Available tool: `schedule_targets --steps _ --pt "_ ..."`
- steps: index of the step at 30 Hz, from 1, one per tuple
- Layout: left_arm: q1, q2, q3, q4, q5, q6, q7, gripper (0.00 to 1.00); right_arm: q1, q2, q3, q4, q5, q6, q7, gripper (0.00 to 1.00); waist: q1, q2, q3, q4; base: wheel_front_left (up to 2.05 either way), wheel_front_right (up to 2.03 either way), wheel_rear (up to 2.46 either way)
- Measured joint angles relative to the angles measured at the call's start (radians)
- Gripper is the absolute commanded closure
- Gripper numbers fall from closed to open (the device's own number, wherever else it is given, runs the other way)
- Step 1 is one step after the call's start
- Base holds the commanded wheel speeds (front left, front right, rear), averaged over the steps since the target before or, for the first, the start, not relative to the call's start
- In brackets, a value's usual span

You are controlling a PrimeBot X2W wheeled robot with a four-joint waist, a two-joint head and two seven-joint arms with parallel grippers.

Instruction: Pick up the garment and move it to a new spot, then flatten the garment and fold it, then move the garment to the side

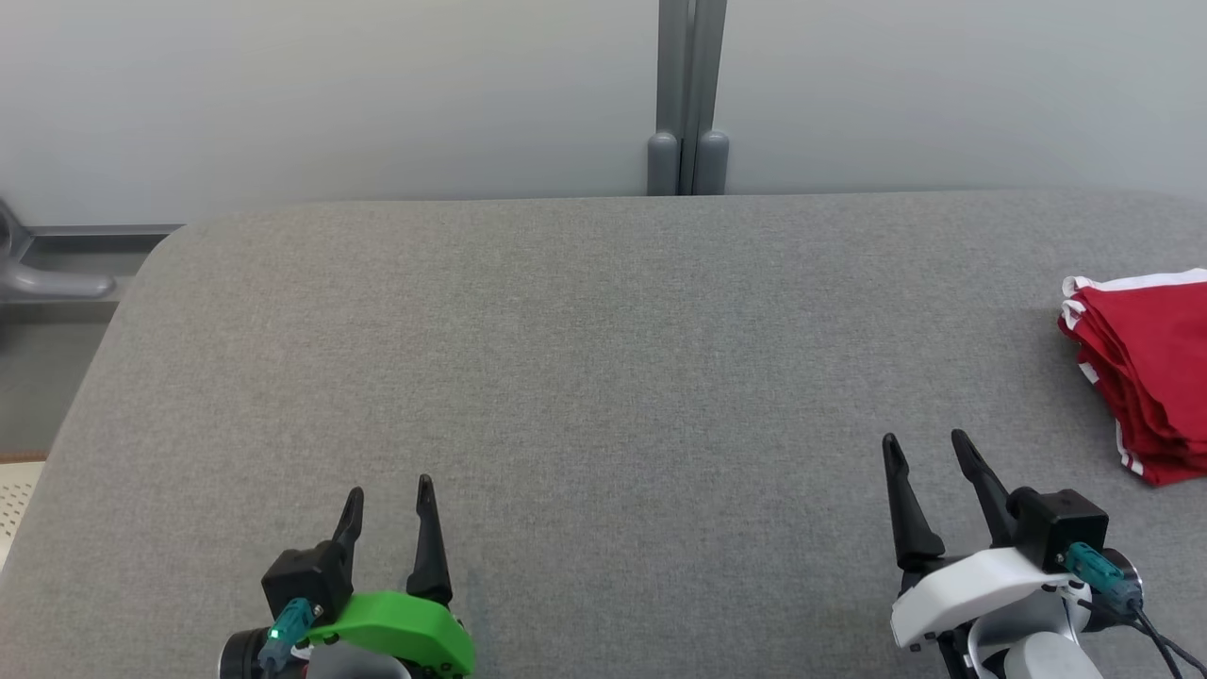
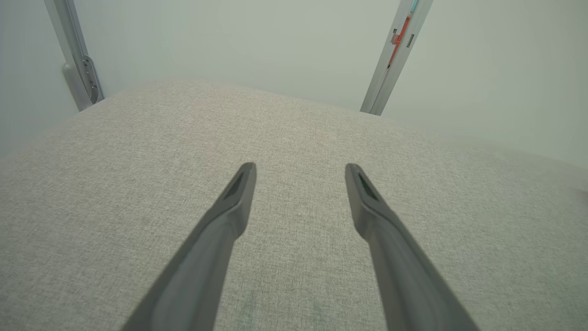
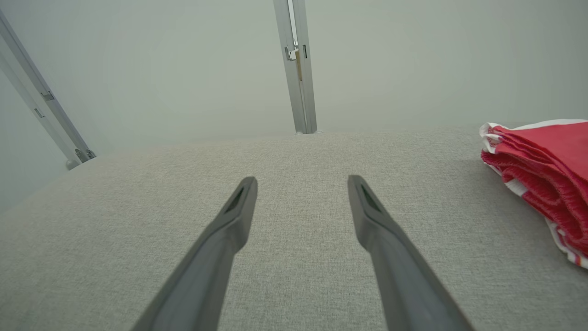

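A grey fabric tabletop [image 1: 585,358] with rounded corners stands before a pale wall [image 1: 330,94] divided by a grey post [image 1: 688,94]. A folded red garment [image 1: 1146,368] with white trim lies at its right edge. The left pincer [image 1: 390,486] and right pincer [image 1: 924,437] are both spread and empty.

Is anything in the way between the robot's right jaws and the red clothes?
No, nothing visible. Only bare grey table lies between the open right jaws and the folded red garment, which sits off to their right.
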Motion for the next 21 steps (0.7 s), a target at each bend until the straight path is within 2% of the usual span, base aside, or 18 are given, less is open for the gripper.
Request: schedule_targets --steps 7,21 --pt "0.014 0.000 -0.008 -0.025 0.016 0.000 0.000 0.00 0.047 0.000 0.015 -0.059 0.030 0.000 0.018 0.00 0.0000 0.0000 -0.004 -0.006 0.00 0.00 0.00" --pt "0.016 0.012 -0.024 -0.033 0.035 -0.001 -0.001 0.00 0.058 0.000 0.024 -0.075 0.021 0.000 0.041 0.00 0.0000 0.0000 -0.008 -0.013 0.00 0.00 0.00"
